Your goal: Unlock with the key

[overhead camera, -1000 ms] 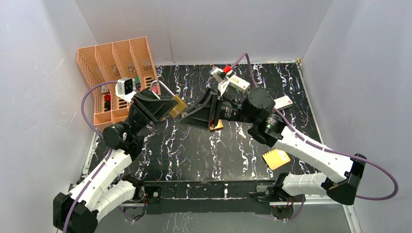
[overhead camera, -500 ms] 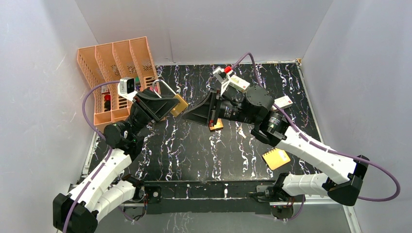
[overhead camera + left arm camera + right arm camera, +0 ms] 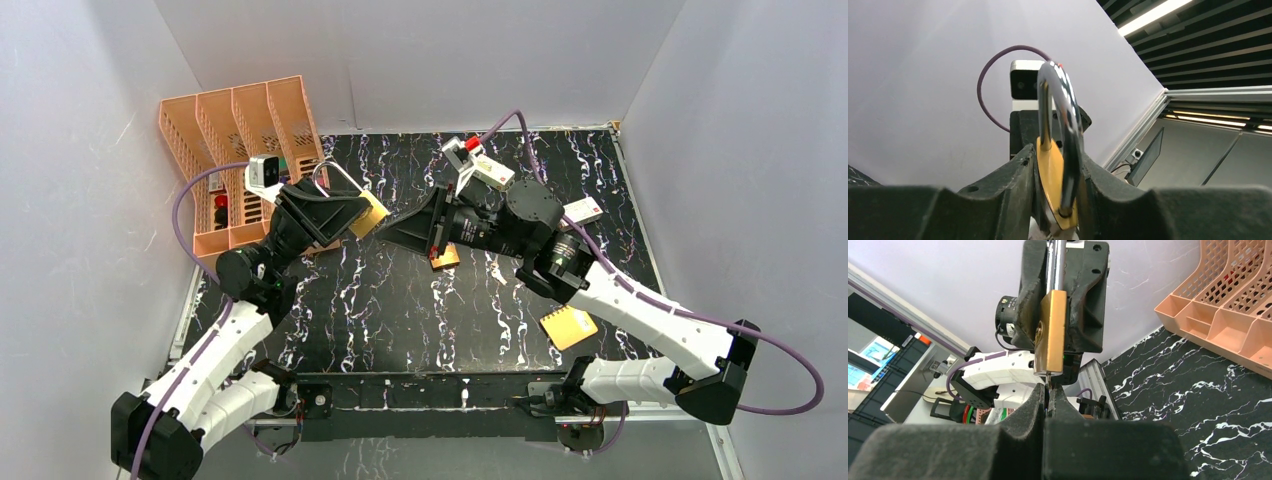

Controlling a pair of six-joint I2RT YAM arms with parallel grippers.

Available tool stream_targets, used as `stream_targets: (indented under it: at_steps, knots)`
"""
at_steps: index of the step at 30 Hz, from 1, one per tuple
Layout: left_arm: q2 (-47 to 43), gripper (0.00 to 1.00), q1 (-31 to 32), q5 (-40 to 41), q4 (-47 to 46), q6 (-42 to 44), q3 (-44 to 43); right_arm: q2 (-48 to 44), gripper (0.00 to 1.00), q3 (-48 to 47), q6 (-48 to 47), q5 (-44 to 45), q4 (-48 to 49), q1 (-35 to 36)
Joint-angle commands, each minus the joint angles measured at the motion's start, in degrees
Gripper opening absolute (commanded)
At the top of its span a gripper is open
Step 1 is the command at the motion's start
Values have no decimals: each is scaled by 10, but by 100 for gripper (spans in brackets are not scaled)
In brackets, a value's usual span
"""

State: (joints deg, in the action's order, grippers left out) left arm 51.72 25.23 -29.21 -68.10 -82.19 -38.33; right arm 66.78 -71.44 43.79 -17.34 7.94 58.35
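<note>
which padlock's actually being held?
The padlock clamped in the left gripper, up above the table. The other brass one lies on it beneath the right arm.

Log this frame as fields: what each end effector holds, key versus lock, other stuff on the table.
left end effector: shut on padlock, raised off the table
right end effector: shut on key
key vs padlock: key tip points up at the padlock's underside; insertion can't be told
organiser: orange, far left of table
yellow pad: on the table, near side, by the right arm
</note>
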Motion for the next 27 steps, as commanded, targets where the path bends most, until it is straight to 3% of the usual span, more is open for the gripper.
stream_targets:
  at_steps: [1, 3, 11, 18, 27]
  knots:
    - [-1, 37, -3, -7, -29, -7, -26, -31, 0, 12, 15, 23, 112, 6]
    - [-1, 47, -3, -11, -29, -7, -25, -38, 0, 31, 22, 35, 144, 6]
    - [-5, 48, -3, -24, -23, -10, -10, -47, 0, 63, 31, 59, 210, 6]
    - [-24, 64, -3, -23, 11, 4, 12, -56, 0, 74, 15, 83, 242, 6]
    - [-23, 58, -3, -11, 61, 22, -6, -42, 0, 63, 10, 71, 213, 6]
